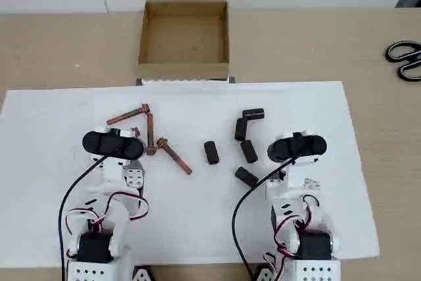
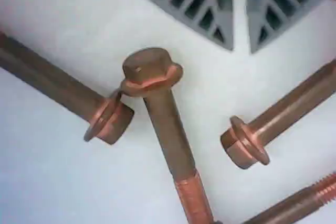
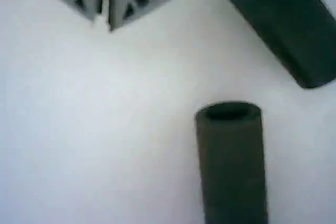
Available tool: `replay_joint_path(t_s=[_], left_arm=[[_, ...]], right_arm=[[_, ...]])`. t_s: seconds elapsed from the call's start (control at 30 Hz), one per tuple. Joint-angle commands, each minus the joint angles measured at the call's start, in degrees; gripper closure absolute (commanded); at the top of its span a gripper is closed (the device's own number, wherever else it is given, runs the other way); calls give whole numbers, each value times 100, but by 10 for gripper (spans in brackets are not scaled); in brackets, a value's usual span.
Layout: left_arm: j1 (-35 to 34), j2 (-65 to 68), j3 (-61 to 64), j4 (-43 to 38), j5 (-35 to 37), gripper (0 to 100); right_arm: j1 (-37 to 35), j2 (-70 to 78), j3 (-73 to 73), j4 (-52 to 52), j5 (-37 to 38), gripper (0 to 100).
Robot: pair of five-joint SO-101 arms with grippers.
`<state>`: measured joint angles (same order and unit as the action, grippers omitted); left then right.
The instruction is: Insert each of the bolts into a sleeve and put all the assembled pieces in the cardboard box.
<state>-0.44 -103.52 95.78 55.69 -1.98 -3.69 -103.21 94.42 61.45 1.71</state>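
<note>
I have the wooden table (image 1: 52,44) in front of me, with a white paper sheet (image 1: 197,228) spread under both arms. The cardboard box (image 1: 184,69) sits open on the table well beyond the left gripper (image 2: 241,45), just past the sheet's far edge. Black scissors (image 1: 404,60) lie well out to the right of the right gripper (image 3: 105,22). My left gripper hangs low over the sheet, jaws pressed together with only a thin slit between them, pinching nothing. The right gripper hangs the same way, jaws together and holding nothing. Five flanged copper bolts (image 2: 163,124) lie loose on the sheet just beside the left gripper, two of them touching head to head. Five black sleeves (image 3: 231,161) lie on their sides, scattered between the two grippers and nearer the right one. Bolts and sleeves lie apart from each other.
</note>
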Motion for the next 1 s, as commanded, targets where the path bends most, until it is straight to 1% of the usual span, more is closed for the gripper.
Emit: replay_joint_path(t_s=[0.0,0.23,0.5,0.63,0.7,0.77,0.83,0.97], left_arm=[[-18,-62,-40,-149,0,994],[-18,-62,-40,-149,0,994],[18,-62,-31,-149,-9,994],[44,-62,-31,-158,-9,994],[237,-62,-31,-158,-9,994],[290,-62,-40,-123,26,994],[273,-62,-84,-9,26,994],[141,-53,-866,229,26,994]], right_arm=[[-57,-84,-26,-119,-53,995],[-75,-84,-26,-119,-53,995],[-497,-84,-26,-127,-53,995],[-497,-84,53,-426,-53,995],[-497,-84,123,-664,-70,995],[-488,-84,132,-690,-79,995],[-470,-84,-35,-673,-79,995],[-462,-75,-949,-171,-79,995]])
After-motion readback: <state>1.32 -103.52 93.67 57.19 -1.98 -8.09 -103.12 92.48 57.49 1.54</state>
